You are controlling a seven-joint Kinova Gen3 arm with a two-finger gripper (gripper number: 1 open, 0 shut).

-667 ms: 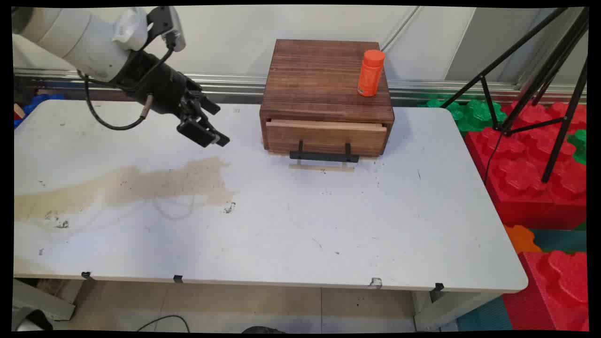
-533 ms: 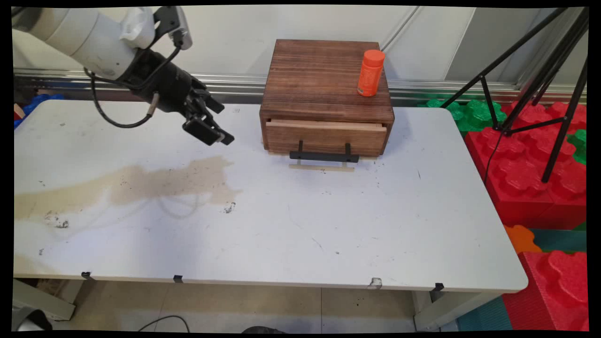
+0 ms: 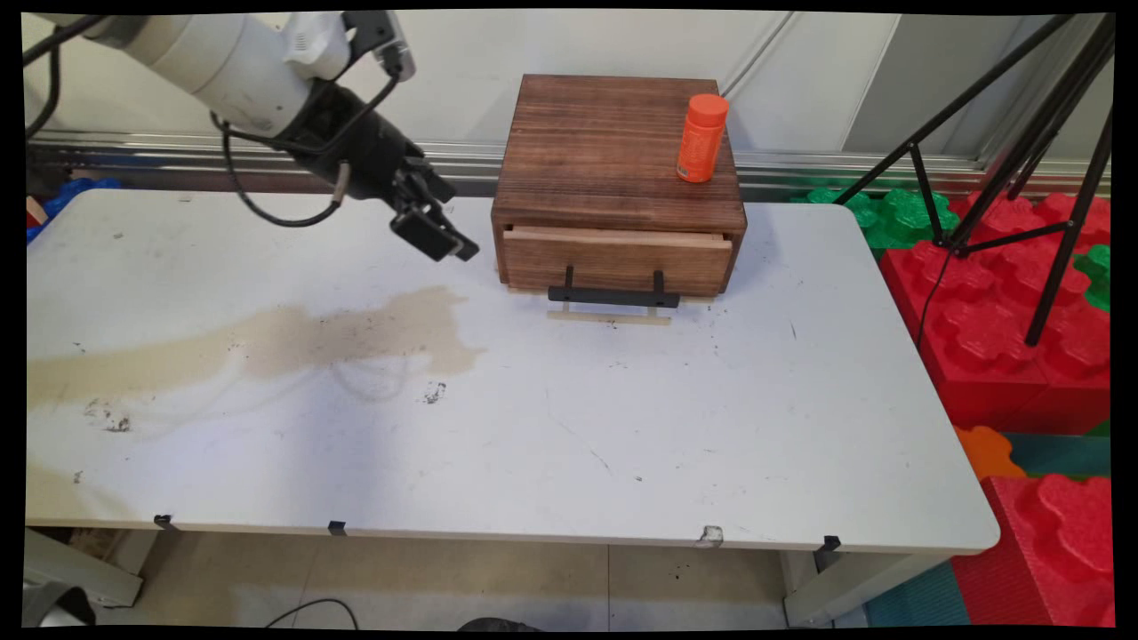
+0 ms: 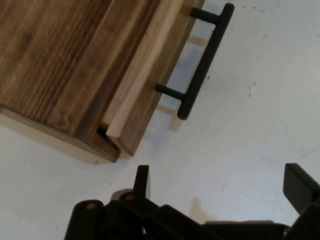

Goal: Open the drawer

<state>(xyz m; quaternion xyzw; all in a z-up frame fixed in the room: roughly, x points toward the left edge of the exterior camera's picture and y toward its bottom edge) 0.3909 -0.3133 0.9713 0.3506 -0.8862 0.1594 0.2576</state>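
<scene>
Black two-finger gripper (image 3: 442,238) hung w/ jaws wide, empty. Dark wooden drawer box (image 3: 618,178) just ahead; its black bar handle (image 4: 204,62) beyond fingertips. Best square jaws to bar, approx. level.

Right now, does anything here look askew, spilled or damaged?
My arm's tan shadow spreads across the table's left half, not a spill. The drawer sits slightly ajar. The bottle stands upright on the box.
</scene>
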